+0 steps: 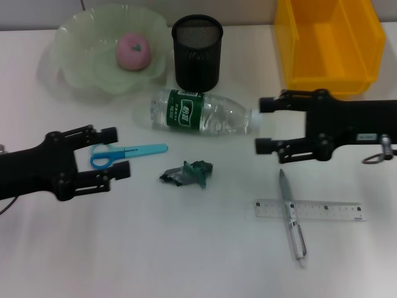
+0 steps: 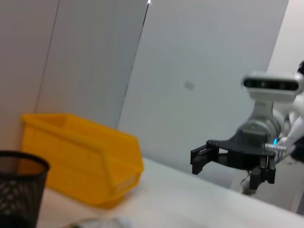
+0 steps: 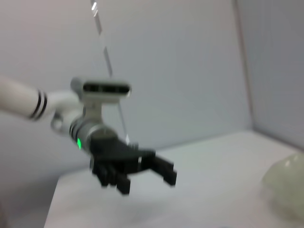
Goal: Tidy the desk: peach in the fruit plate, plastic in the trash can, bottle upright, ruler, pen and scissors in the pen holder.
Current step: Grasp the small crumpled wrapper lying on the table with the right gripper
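A: What's the setting?

B: A white tabletop (image 1: 186,248) with pale grey wall panels behind it.

A: And the 2 grippers?

B: The left gripper (image 1: 119,153) hovers with fingers spread, empty, the scissors (image 1: 127,153) lying on the table well below it. The right gripper (image 1: 263,125) is also spread and empty, well above the level of the cap of the bottle (image 1: 201,112), which lies on its side.

A: The peach?

B: The peach (image 1: 133,50) sits in the fruit plate (image 1: 74,43).

Plain pale grey wall panels (image 2: 199,71) stand behind the white tabletop.
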Robot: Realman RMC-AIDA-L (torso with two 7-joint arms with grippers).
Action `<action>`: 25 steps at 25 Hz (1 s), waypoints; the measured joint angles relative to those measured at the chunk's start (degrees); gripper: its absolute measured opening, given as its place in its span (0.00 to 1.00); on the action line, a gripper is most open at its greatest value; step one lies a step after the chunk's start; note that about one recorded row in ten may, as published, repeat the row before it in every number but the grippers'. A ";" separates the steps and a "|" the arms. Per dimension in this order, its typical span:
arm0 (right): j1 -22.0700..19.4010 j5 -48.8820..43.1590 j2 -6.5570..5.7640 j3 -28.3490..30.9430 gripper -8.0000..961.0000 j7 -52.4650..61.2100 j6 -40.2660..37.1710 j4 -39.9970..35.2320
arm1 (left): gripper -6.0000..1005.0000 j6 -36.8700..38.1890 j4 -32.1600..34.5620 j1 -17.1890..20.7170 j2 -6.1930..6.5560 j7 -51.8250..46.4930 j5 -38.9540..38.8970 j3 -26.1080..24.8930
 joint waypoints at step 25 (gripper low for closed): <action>15.04 -6.28 5.12 -24.37 0.83 0.71 25.31 3.77 | 0.79 -0.93 1.09 3.17 0.57 3.75 0.31 0.48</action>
